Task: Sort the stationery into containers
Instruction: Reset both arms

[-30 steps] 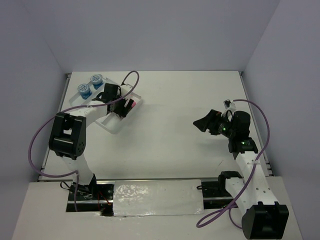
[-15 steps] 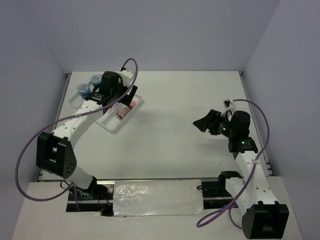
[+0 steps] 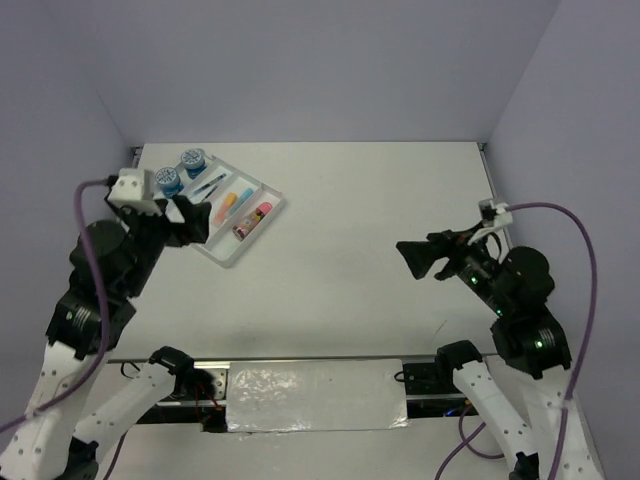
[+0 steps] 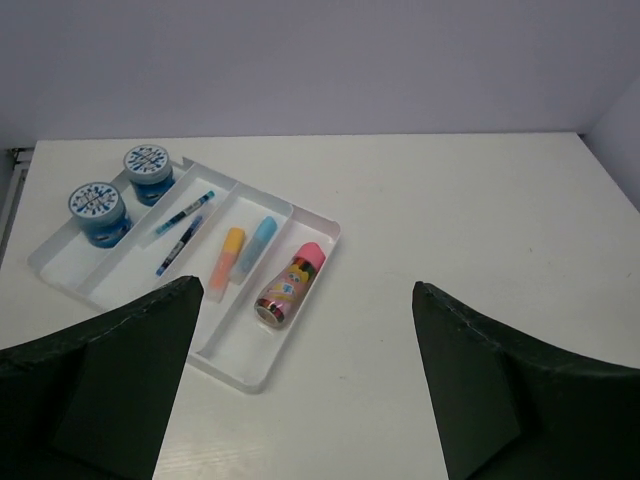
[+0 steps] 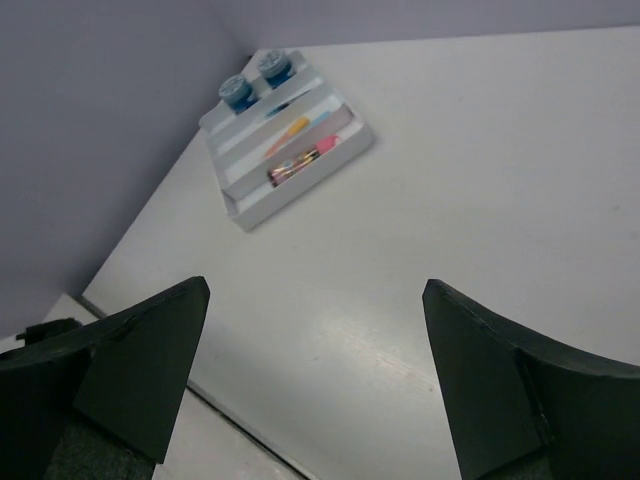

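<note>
We see the left gripper [image 3: 192,220] and right gripper [image 3: 410,258] spread apart, empty; a low sweep may knock the tray [image 4: 240,352].

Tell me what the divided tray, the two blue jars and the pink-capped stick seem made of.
Tray: likely white plastic, smooth, faint sheen, thin moulded dividers. Jars: perhaps clear plastic, blue-white printed tops; too small to be sure. Pink-capped stick: probably plastic tube, colourful printed label, plain pink cap.
</note>
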### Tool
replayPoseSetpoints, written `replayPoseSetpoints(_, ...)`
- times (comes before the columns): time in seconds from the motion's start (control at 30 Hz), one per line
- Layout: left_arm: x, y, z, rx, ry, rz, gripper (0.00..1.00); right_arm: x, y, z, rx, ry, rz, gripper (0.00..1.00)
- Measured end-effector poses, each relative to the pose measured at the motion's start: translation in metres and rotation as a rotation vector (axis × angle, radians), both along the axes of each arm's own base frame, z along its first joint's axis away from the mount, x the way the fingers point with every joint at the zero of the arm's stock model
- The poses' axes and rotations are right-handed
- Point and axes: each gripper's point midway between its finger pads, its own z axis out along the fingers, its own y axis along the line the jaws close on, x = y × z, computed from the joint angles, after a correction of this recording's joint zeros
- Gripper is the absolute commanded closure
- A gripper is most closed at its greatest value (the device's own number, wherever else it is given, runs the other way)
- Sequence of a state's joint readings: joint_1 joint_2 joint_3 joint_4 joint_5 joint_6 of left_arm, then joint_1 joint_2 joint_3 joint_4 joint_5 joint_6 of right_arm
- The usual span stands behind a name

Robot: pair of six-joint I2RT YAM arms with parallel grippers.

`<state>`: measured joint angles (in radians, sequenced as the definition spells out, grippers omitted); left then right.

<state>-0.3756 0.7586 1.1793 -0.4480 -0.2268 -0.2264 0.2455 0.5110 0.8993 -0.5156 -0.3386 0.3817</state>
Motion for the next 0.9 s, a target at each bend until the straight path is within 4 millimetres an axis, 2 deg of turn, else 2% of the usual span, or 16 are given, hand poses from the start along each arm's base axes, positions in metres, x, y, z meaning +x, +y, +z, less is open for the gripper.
replayPoseSetpoints(0.07,-0.023,0.014,-0.008,-0.053,-0.009,0.041,0.01,-0.012,-0.015,0.022,-0.015,-0.058,-0.065,0.03)
replayPoseSetpoints(0.17,-0.041,0.031,-0.027,-0.105,0.015,0.119,0.01,-0.029,-0.041,0.048,-0.050,-0.122,-0.177,0.02)
replayPoseSetpoints(0.27,-0.052,0.043,-0.052,-0.123,0.044,0.172,0.01,-0.045,-0.062,0.057,-0.092,-0.156,-0.259,0.00)
replayPoseSetpoints(0.43,-0.064,0.054,-0.085,-0.143,0.068,0.223,0.01,-0.057,-0.084,0.046,-0.166,-0.129,-0.345,0.00)
replayPoseSetpoints(0.63,-0.062,0.057,-0.120,-0.123,0.123,0.252,0.01,-0.057,-0.089,0.030,-0.209,-0.082,-0.358,0.00)
replayPoseSetpoints(0.7,-0.062,0.057,-0.126,-0.120,0.135,0.254,0.01,-0.054,-0.089,0.024,-0.219,-0.069,-0.360,0.00)
replayPoseSetpoints(0.9,-0.060,0.057,-0.125,-0.131,0.133,0.260,0.01,-0.048,-0.089,0.007,-0.238,-0.027,-0.363,0.00)
